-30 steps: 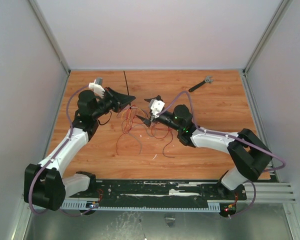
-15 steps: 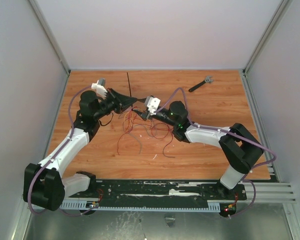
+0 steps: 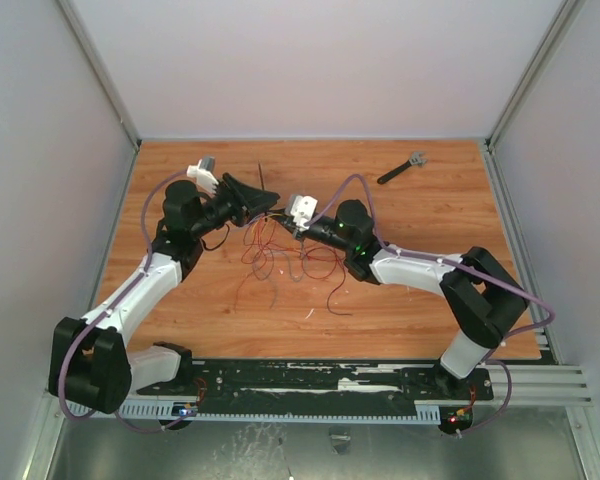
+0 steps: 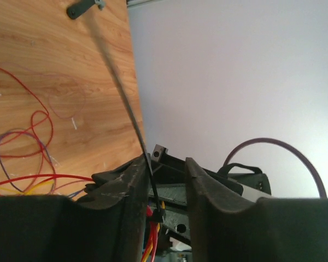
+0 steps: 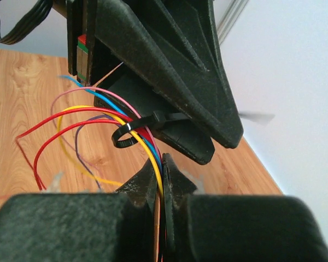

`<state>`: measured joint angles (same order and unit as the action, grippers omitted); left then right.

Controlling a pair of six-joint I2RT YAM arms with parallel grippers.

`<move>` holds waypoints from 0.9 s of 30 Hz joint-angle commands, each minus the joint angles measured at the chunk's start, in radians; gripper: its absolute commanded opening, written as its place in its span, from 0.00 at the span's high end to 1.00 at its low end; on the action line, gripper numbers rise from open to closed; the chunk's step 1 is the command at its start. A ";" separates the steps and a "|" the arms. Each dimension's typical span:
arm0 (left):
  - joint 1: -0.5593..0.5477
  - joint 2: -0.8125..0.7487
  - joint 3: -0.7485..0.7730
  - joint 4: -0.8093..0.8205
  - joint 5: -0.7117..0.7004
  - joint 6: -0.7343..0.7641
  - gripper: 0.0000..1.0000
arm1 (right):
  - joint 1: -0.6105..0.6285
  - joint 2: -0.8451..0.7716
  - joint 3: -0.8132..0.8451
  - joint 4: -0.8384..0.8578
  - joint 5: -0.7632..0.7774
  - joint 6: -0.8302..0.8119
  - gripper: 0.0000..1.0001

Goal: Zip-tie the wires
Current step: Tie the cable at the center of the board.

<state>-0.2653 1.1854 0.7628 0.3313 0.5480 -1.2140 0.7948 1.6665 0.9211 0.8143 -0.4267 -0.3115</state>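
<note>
Closest in, the loose ends of the wires [image 3: 265, 248] sprawl over the table [image 3: 430, 300]. They are mostly red loops, trailing toward 6 o'clock from the spot where my two hands meet.

Up a little, here's my right hand [image 5: 163, 176], reaching in from 3 o'clock. It's clenched tight on the wires, fingertips pressed together with yellow, red and blue strands pinched between them.

Just past those fingertips, the zip tie [image 5: 159, 119] is looped around the bundle. It makes a small black ring circling the strands, and its strap slips away behind a finger of my other hand.

My left hand [image 4: 164, 164] comes in from 9 o'clock, nose to nose with the right one and very near it. Its fingers stand apart, released, with a clear gap between them. The zip tie's strip runs up through that gap, close against one finger, and nothing is squeezing it there.

From the left hand the strip shoots out thin and straight toward 12 o'clock, heading for the far edge of the table.

Farthest off, around 1 o'clock by that far edge, a short black tool with a grey head [image 3: 400, 170] lies on the wood. It is well apart from both hands and from the wires.
</note>
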 commanded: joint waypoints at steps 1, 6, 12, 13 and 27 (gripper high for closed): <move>-0.006 0.004 0.027 0.022 0.002 0.049 0.56 | -0.007 -0.054 -0.014 -0.012 0.016 -0.005 1.00; -0.005 -0.019 0.075 -0.061 -0.059 0.153 0.29 | -0.018 -0.077 -0.034 -0.037 0.032 -0.025 1.00; -0.003 -0.073 0.139 -0.177 -0.163 0.299 0.02 | -0.033 -0.092 -0.063 -0.056 0.037 -0.033 1.00; -0.003 -0.079 0.150 -0.204 -0.179 0.328 0.02 | -0.036 -0.093 -0.069 -0.053 0.035 -0.028 1.00; 0.000 -0.021 0.169 -0.244 -0.048 0.393 0.02 | -0.065 -0.117 -0.115 0.058 -0.038 0.101 1.00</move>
<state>-0.2642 1.1286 0.9329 0.0444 0.4225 -0.8139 0.7383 1.5799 0.8074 0.8116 -0.4225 -0.2634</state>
